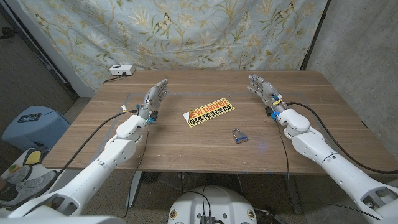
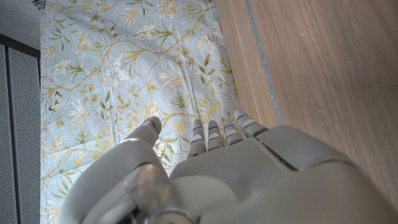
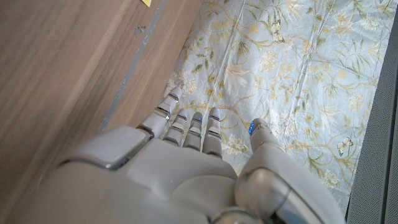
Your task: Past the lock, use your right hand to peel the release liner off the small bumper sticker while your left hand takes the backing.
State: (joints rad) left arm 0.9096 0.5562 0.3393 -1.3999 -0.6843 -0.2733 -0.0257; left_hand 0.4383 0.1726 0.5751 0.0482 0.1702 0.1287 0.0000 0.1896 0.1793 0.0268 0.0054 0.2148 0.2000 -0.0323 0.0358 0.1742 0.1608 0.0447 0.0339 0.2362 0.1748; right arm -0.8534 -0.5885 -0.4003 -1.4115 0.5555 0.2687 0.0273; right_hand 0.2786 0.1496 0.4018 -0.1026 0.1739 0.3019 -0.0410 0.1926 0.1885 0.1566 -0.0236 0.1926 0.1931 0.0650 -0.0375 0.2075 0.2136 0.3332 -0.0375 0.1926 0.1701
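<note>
A small yellow and red bumper sticker (image 1: 211, 112) lies flat on the wooden table (image 1: 205, 155), near its middle. A padlock (image 1: 239, 136) with a blue body sits nearer the front edge, just right of the sticker. My left hand (image 1: 154, 99) stands to the sticker's left with fingers apart, holding nothing. My right hand (image 1: 262, 88) stands to the sticker's right, fingers spread, also empty. In the left wrist view my left hand (image 2: 217, 174) reaches toward the floral cloth. In the right wrist view my right hand (image 3: 186, 162) does the same, with a yellow corner of the sticker (image 3: 146, 2) at the edge.
A white box (image 1: 121, 70) with a cable sits on the table's far left corner. A floral cloth (image 1: 186, 31) hangs behind the table. A blue bin (image 1: 31, 124) stands on the floor at the left. Bare wood lies between both hands and the sticker.
</note>
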